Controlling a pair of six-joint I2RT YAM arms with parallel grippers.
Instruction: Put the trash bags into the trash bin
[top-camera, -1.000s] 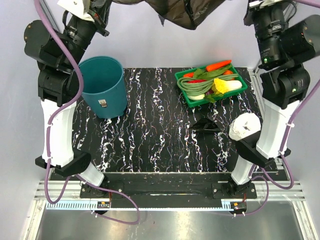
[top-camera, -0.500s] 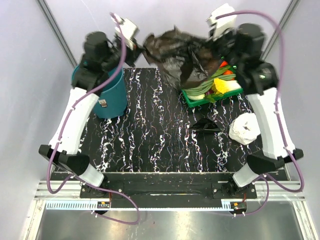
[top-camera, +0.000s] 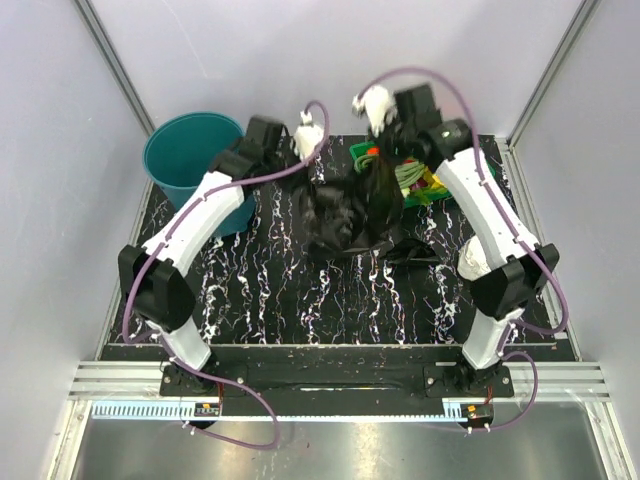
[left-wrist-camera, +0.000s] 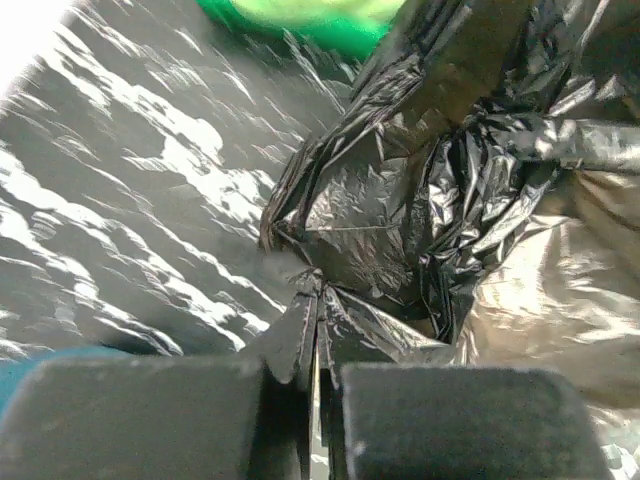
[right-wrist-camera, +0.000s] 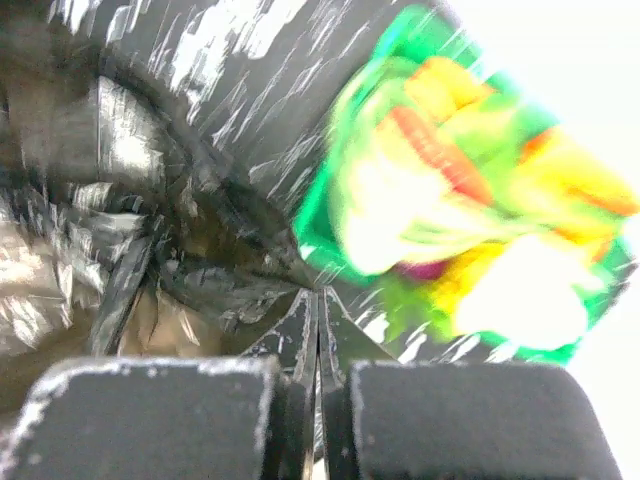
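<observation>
**Over the marbled mat, both grippers pinch one black bag**

A black mat veined with white (top-camera: 260, 290) covers the table, which has pale grey walls around it. The left gripper (left-wrist-camera: 318, 375) has its pads pressed together on a thin fold of the trash bag (left-wrist-camera: 400, 220). The right gripper (right-wrist-camera: 318, 370) is closed the same way on another fold of the same film. In the top view the two grippers sit close together above the far middle of the mat, with the left gripper (top-camera: 318, 170) just beside the right gripper (top-camera: 385, 165). The glossy, wrinkled bag (top-camera: 340, 215) hangs between and below them. Its lower folds seem to reach the mat, though the overhead angle does not settle that.

The trash bin (top-camera: 160, 175) stands upright at the far left corner, well apart from the bag. The green vegetable tray (top-camera: 435, 190) lies just behind the right gripper, partly hidden by it. A smaller black crumple of film (top-camera: 415, 250) lies on the mat near the bag's right edge, and the white plastic wad (top-camera: 480, 262) sits beside the right arm
</observation>
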